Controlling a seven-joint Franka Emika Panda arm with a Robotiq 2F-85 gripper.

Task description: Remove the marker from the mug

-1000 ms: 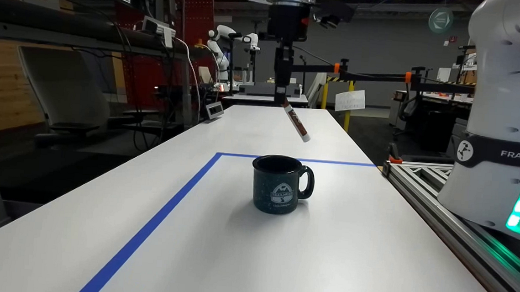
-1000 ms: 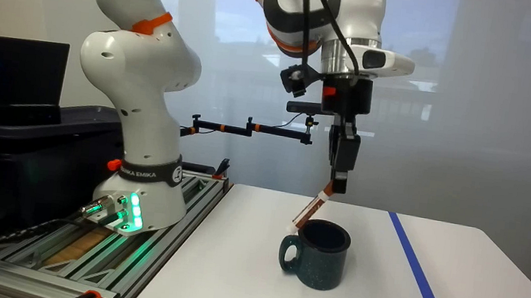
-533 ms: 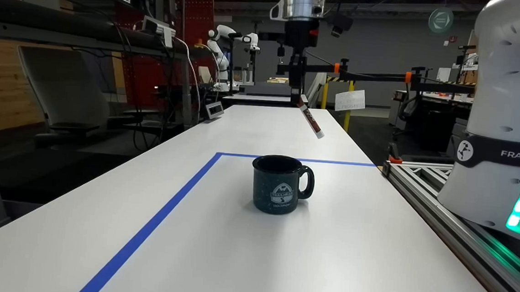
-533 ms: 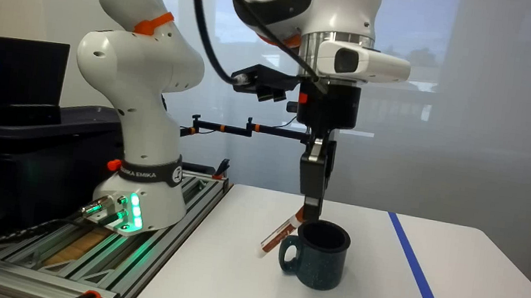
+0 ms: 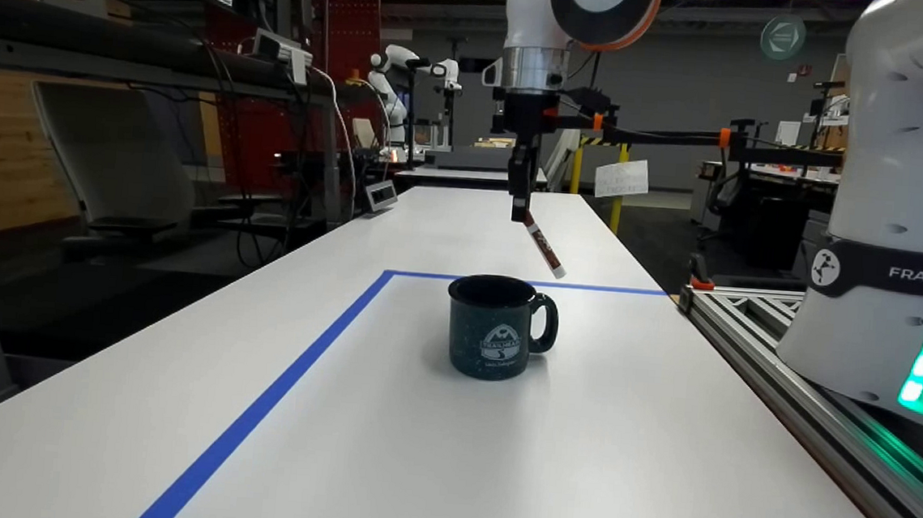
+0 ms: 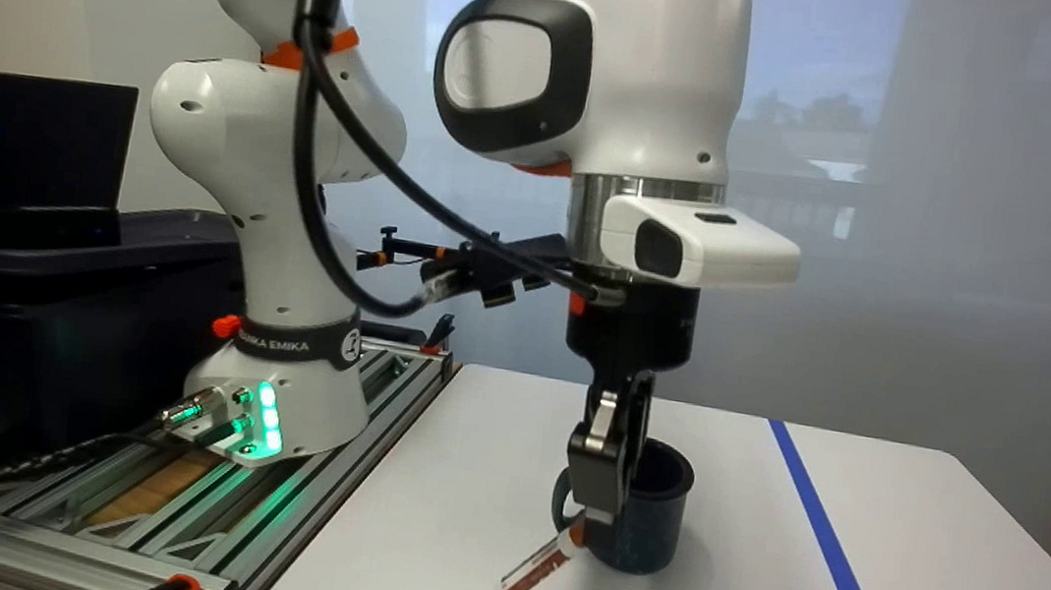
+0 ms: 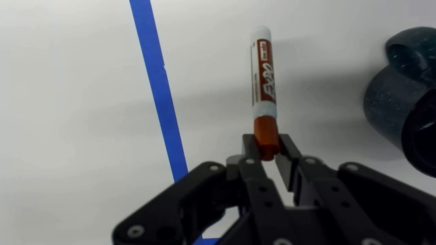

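in an exterior view, the mug [image 5: 490, 334] stands upright on the tabletop [image 5: 382, 465], nothing jutting out of it. in an exterior view, the claw [image 6: 599, 533] hangs in front of the mug, the marker [image 6: 540, 567] slanting down from its grip. in the wrist view, the claw's fingers [image 7: 250, 144] pinch the marker's orange cap [image 7: 266, 132], parted only by its thickness, the mug well apart. removal looks done; setting the marker down and letting go seem left.
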